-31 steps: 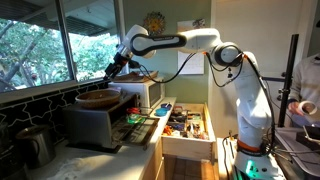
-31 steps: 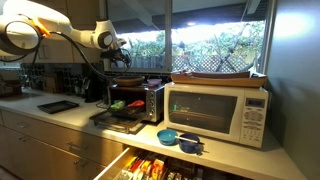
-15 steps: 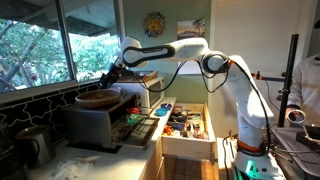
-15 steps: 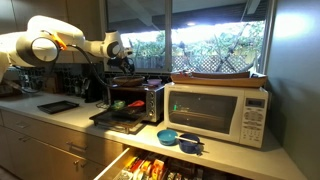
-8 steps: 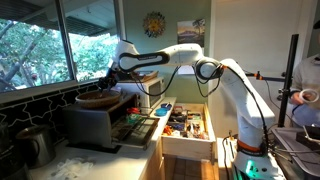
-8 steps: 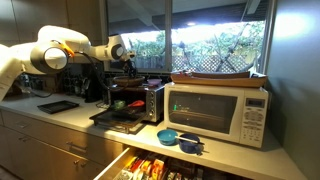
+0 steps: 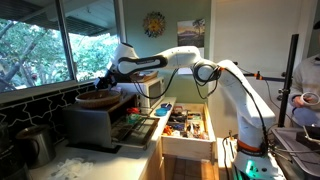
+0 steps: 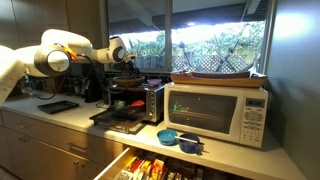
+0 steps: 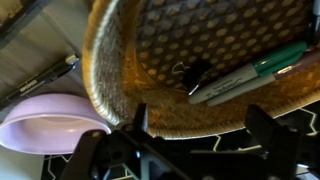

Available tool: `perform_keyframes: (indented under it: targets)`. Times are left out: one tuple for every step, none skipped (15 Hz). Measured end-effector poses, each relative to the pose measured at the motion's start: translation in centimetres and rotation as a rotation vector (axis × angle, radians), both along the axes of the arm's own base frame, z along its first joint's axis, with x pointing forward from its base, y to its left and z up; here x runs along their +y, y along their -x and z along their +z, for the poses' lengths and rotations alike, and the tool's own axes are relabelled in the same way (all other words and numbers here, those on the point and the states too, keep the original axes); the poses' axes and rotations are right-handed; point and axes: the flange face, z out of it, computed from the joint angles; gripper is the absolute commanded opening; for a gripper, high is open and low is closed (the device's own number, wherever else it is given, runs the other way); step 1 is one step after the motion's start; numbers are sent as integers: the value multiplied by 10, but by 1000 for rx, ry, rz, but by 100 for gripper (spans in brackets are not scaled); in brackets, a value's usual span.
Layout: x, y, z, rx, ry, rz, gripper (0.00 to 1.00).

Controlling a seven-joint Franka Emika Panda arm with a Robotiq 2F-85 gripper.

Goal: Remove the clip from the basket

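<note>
- Gripper: jaws spread wide, empty, at the far rim of the basket.
- Clip lies on the basket floor, touching a marker.
- Probably light, stiff and slick; pinch across its body, clear of the marker.

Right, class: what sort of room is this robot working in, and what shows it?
Probably a home kitchen: a microwave and a toaster oven stand on the counter, above an open drawer.
</note>
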Motion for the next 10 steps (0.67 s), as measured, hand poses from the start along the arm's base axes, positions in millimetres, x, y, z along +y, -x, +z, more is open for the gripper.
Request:
perform_keyframes:
  targets:
    - [0, -3, -6, -2, -11, -17, 78]
    - [1, -6, -13, 1, -19, -30, 69]
    - [2, -7, -19, 9, -26, -40, 72]
    - [3, -8, -24, 15, -32, -48, 70]
    - [5, -9, -27, 20, -36, -53, 62]
    - [6, -10, -30, 23, -40, -58, 64]
    - [7, -10, -31, 25, -46, -64, 65]
    - [8, -10, -32, 26, -49, -68, 61]
    - [9, -10, -32, 25, -55, -76, 63]
    - [9, -11, -31, 22, -59, -82, 60]
